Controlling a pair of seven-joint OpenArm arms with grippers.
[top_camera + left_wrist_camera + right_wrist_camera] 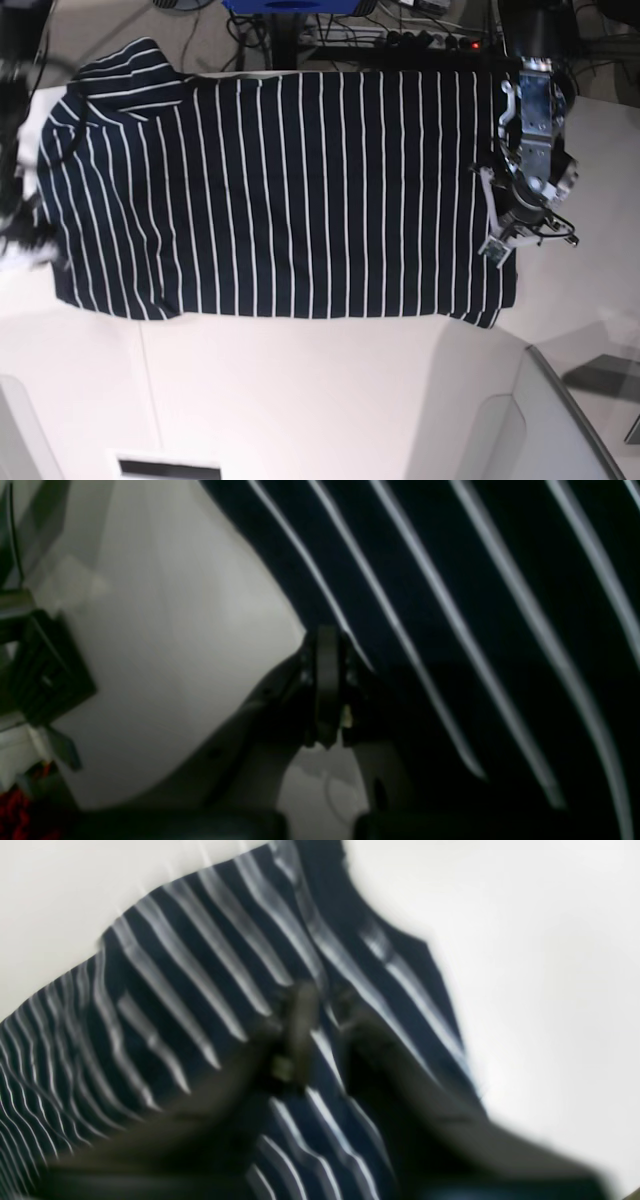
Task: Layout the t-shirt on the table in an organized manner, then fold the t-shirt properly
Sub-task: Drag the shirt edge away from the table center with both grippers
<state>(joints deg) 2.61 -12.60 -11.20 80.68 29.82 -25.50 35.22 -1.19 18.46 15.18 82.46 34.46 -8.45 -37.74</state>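
Observation:
The dark navy t-shirt (280,190) with thin white stripes lies spread flat across the white table (300,400). In the base view its sleeves point left and its hem lies at the right. My left gripper (497,248) sits at that right edge. In the left wrist view the left gripper (327,635) has its fingers pressed together exactly where the cloth's edge (400,580) meets them. My right gripper (325,1000) hovers, blurred, over striped cloth (175,990) near a cloth edge. A narrow gap shows between its fingers and nothing is in it. In the base view the right gripper shows, blurred, at the left edge.
Cables and a power strip (420,38) lie beyond the table's far edge. A thin dark seam (150,385) crosses the front of the table, whose curved edge (560,395) runs at the lower right. A black block (45,675) sits left of the left gripper.

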